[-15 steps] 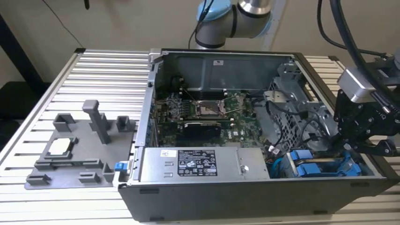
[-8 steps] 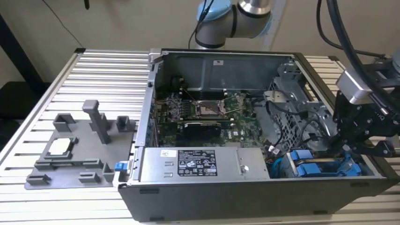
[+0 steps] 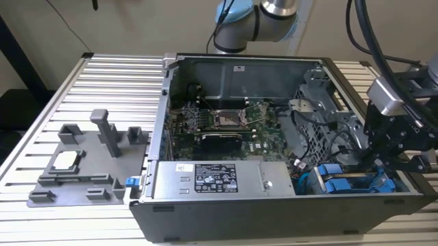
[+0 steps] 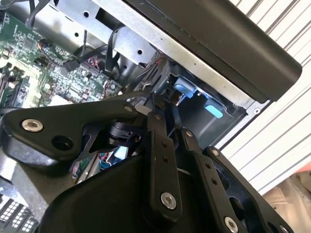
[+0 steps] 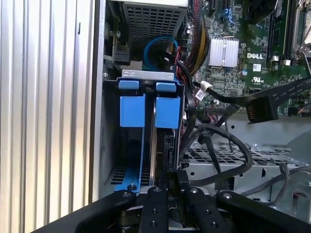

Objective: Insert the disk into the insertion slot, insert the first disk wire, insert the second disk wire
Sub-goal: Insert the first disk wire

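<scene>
We see the disk (image 5: 167, 110) standing on edge in its blue carrier inside the drive bay (image 5: 146, 74). The bay sits in the corner of the computer case (image 3: 274, 220) toward the exterior view's right, beside the power supply (image 3: 215, 180). The gripper (image 5: 174, 190) sits close against the disk's edge, its 2 fingers clenched on a black plug (image 5: 176, 177) with a dark cable (image 5: 243, 150) attached.

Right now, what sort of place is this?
Likely a robotics lab bench: an open black metal computer case lies on a ribbed aluminium table, with a silver-and-blue robot arm rising behind it.
</scene>
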You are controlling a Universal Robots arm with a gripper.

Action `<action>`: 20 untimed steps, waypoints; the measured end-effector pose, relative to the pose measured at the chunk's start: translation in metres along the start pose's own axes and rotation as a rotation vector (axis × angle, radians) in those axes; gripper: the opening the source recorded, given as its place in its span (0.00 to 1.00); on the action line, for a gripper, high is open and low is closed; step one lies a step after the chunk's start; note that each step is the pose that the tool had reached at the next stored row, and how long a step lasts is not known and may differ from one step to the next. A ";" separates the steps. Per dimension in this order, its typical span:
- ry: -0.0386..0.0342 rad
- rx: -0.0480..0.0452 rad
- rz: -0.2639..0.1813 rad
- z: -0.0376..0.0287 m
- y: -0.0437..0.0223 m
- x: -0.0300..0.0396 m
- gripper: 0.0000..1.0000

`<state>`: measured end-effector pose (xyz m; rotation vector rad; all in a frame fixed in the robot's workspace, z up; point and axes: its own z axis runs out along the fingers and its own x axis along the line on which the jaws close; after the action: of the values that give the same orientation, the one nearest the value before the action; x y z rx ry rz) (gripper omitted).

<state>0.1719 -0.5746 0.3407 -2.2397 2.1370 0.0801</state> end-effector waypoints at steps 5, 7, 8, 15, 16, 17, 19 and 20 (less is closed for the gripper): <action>-0.0005 0.0000 0.000 0.0012 -0.0005 0.0001 0.19; -0.0004 -0.0002 0.000 0.0013 -0.0010 0.0001 0.19; -0.0003 -0.0001 0.000 0.0012 -0.0011 0.0001 0.19; -0.0002 0.0001 0.001 0.0028 -0.0013 0.0002 0.19; -0.0002 0.0002 0.002 0.0034 -0.0014 0.0003 0.19; -0.0002 0.0002 0.003 0.0039 -0.0014 0.0003 0.19; -0.0002 0.0003 0.004 0.0054 -0.0014 0.0004 0.19; 0.0003 0.0003 0.004 0.0060 -0.0014 0.0005 0.19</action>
<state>0.1733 -0.5746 0.3346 -2.2352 2.1419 0.0796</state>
